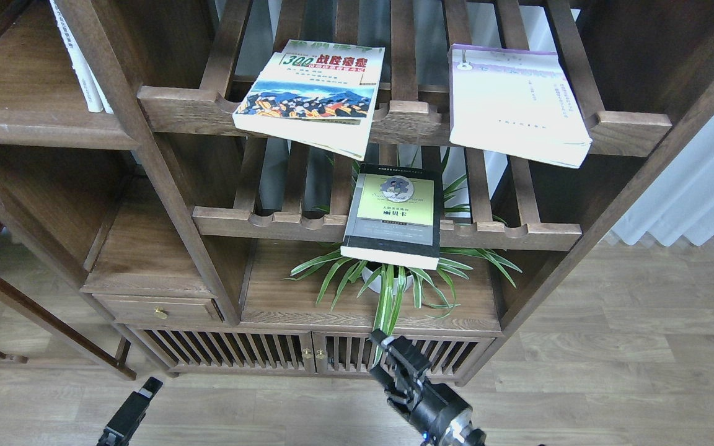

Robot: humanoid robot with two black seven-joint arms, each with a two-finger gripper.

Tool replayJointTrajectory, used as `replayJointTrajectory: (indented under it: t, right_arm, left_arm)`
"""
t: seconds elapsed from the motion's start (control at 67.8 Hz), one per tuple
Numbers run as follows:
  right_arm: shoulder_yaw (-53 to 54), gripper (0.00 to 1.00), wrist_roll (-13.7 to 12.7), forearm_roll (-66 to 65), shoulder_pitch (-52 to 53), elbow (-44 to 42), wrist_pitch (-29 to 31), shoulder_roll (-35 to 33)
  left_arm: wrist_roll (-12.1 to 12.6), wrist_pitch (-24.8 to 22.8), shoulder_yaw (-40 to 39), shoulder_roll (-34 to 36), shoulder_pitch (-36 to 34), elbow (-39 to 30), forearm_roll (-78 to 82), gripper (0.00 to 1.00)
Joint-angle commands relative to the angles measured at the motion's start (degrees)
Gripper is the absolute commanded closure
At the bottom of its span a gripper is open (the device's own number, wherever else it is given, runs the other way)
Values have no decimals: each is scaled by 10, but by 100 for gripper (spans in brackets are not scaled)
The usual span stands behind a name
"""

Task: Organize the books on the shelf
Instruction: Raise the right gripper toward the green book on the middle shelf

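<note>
Three books lie flat on the slatted racks. The cream book [313,93] with the red "300" title rests on the upper rack, overhanging its front rail. To its right on the same rack lies the white book [515,102] with a purple band. The black-grey book [394,214] with a yellow-green panel sits on the lower rack, jutting over the rail. The solid shelf [35,121] is at the upper left. My right gripper [377,355] hangs low in front of the cabinet doors, open and holding nothing. My left gripper [146,393] is at the bottom left, its fingers indistinct.
Thin white-spined books [81,62] lean on the solid shelf. A potted spider plant [388,279] stands under the black-grey book. A small drawer [158,308] and slatted cabinet doors [307,353] form the base. Wood floor spreads in front, with a white curtain [698,192] at the right.
</note>
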Motion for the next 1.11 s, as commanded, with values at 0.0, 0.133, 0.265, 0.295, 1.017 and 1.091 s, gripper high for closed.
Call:
replayJointTrajectory:
  t: [0.0, 0.133, 0.265, 0.295, 1.017, 1.091]
  right_arm:
    - [-2, 0, 0, -2, 0, 0, 5, 0]
    - [-2, 0, -1, -10, 0, -6, 15, 0]
    - [-19, 0, -3, -18, -2, -13, 65, 0]
    - [-37, 0, -2, -28, -1, -20, 80, 0]
    - [-118, 0, -7, -120, 62, -129, 80, 0]
    - [-118, 0, -7, -121, 66, -129, 80, 0]
  left_arm:
    - [4, 0, -4, -2, 1, 1, 0, 0]
    - [3, 0, -13, -6, 0, 1, 0, 0]
    - [4, 0, -11, -8, 0, -1, 0, 0]
    - [4, 0, -11, -10, -1, -2, 0, 0]
    - [9, 0, -62, -63, -9, 39, 4, 0]
    - [10, 0, -58, -62, -8, 45, 9, 0]
